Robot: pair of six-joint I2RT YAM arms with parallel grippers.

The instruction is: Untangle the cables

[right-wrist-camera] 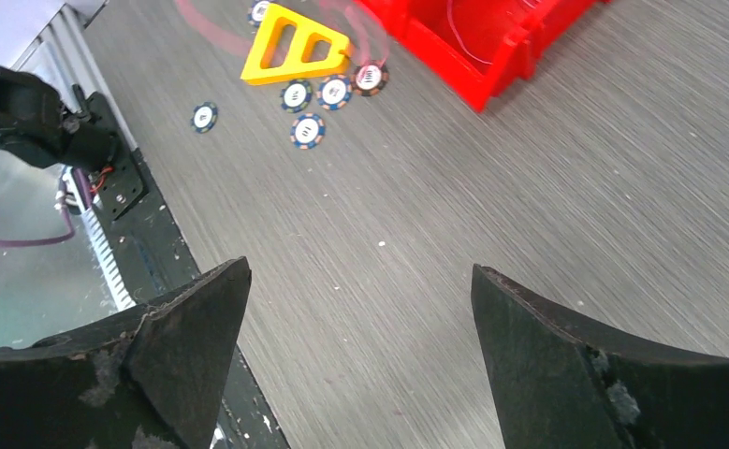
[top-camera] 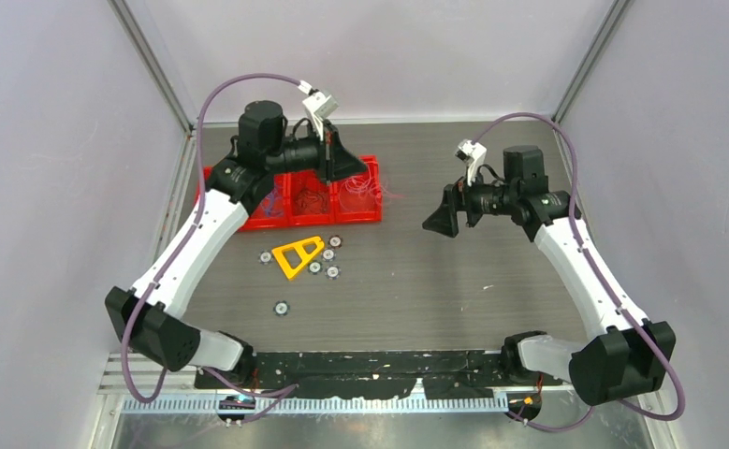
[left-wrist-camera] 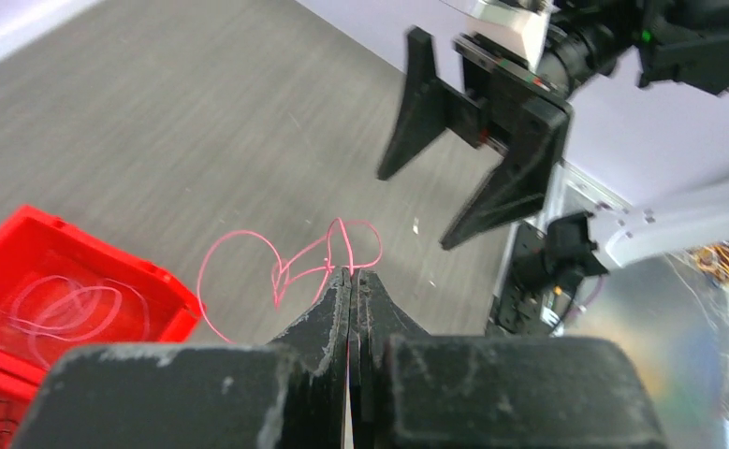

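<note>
The left gripper [left-wrist-camera: 351, 277] is pressed together on a thin red wire [left-wrist-camera: 239, 236], pinching it where strands cross right at the fingertips. The wire's loops stand out ahead of the tips and trail off to their left, just past the right end of the red tray [left-wrist-camera: 168, 285]. Whether the lowest loop touches the table [top-camera: 491, 281] I cannot tell. The right gripper [top-camera: 438, 223] is spread wide and empty, well apart to the right, its mouth turned toward the left one. So the wire lies between the two, far nearer the left, with its length running roughly from the pinch back toward the tray. A second grip would likely need the right arm to come straight across. That path is bare table. The tray wall sits close beside the loops, pink wire [left-wrist-camera: 70, 304] lies in the nearest compartment, and the yellow triangle [top-camera: 298, 254] and chips [top-camera: 328, 254] lie nearer the bases, off that line.
</note>
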